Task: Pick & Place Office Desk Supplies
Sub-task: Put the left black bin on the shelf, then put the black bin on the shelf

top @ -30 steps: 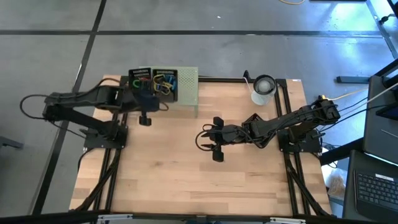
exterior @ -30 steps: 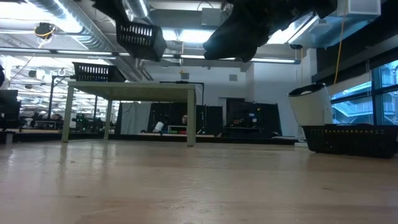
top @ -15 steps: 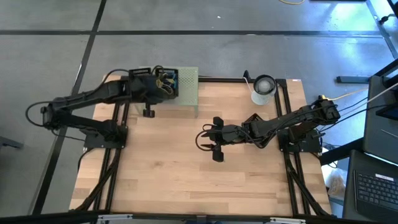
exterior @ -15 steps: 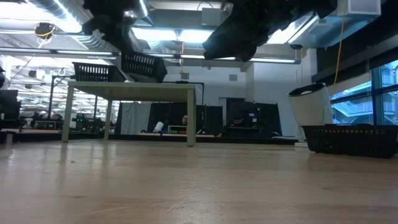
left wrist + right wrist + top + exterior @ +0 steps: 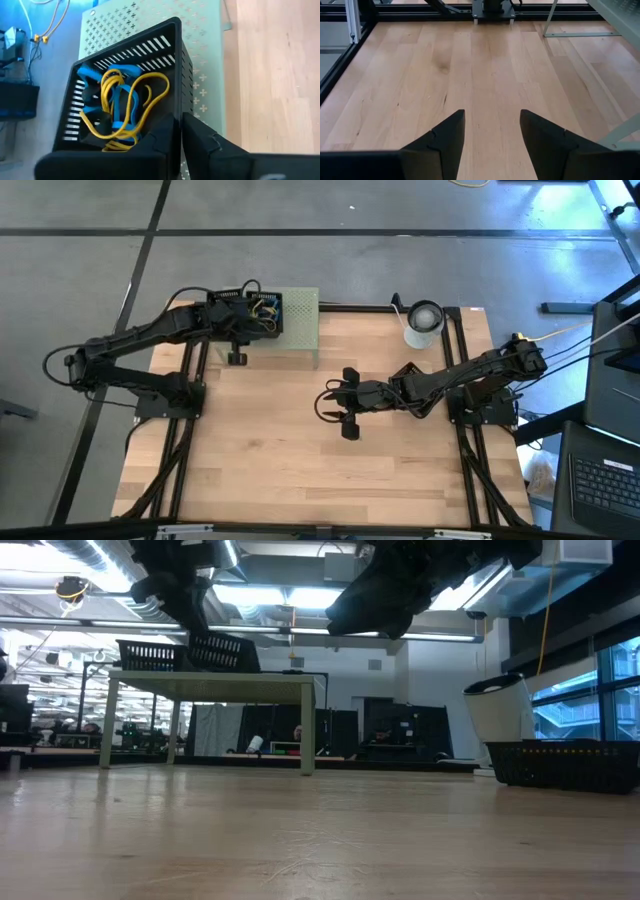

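Office supplies: blue and yellow loops (image 5: 120,107), tangled in a heap inside a black mesh basket (image 5: 165,45); no crayon boxes or small clips made out among them.
Location: at the far left corner of the table (image 5: 300,460), basket on top of the pale-green mesh stand (image 5: 300,315), seemingly tipped rather than sitting flat.
Handling of the loops: probably very light, soft and springy; likely to snag on one another and come up as a bunch, or slip off smooth fingers.
Handling of the basket: light, stiff, thin-walled; open mesh gives purchase but could flex or tilt under a one-sided pinch, spilling the loops.
Best hold: on the basket's upper rim, wall between the fingers, near a corner where the mesh is stiffest; for a single loop, across its strand at the top of the heap.
Left gripper (image 5: 179,135): fingers drawn nearly together on the basket's near wall.
Right gripper (image 5: 492,114): partly open, nothing between the fingers, hovering over bare wood mid-table, well apart from the basket.
Bystander: white container (image 5: 423,320) at the far right edge, not involved.
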